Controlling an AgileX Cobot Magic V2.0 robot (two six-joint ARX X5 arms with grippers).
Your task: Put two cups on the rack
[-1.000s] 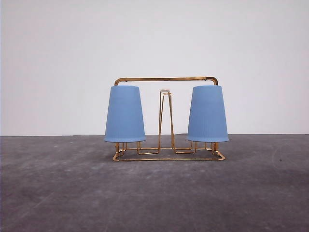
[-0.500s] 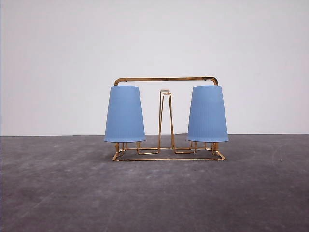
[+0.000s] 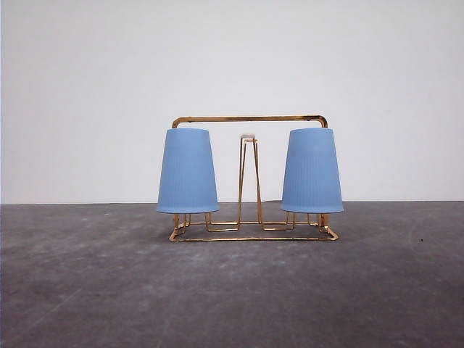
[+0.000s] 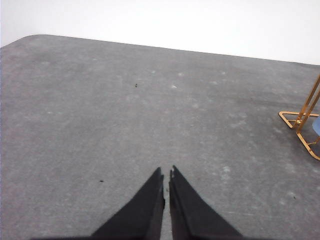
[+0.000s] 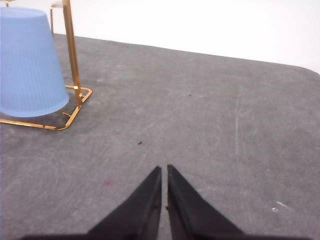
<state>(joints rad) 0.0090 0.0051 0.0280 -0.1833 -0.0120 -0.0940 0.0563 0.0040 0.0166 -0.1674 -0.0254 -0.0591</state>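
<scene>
Two light-blue ribbed cups hang upside down on the gold wire rack (image 3: 249,119) in the front view: one cup (image 3: 187,171) on the left prongs, the other cup (image 3: 312,171) on the right prongs. The middle prong pair (image 3: 249,181) is bare. In the right wrist view the right cup (image 5: 30,62) sits on the rack's corner (image 5: 75,107), well away from my right gripper (image 5: 164,172), which is shut and holds nothing. In the left wrist view my left gripper (image 4: 166,175) is shut and holds nothing; the rack's base corner (image 4: 300,122) lies far off to the side.
The rack stands on a grey mottled table (image 3: 232,290), well in front of a white wall (image 3: 232,58). Bare grey surface stretches in front of both grippers, with a few small dark specks (image 4: 136,85).
</scene>
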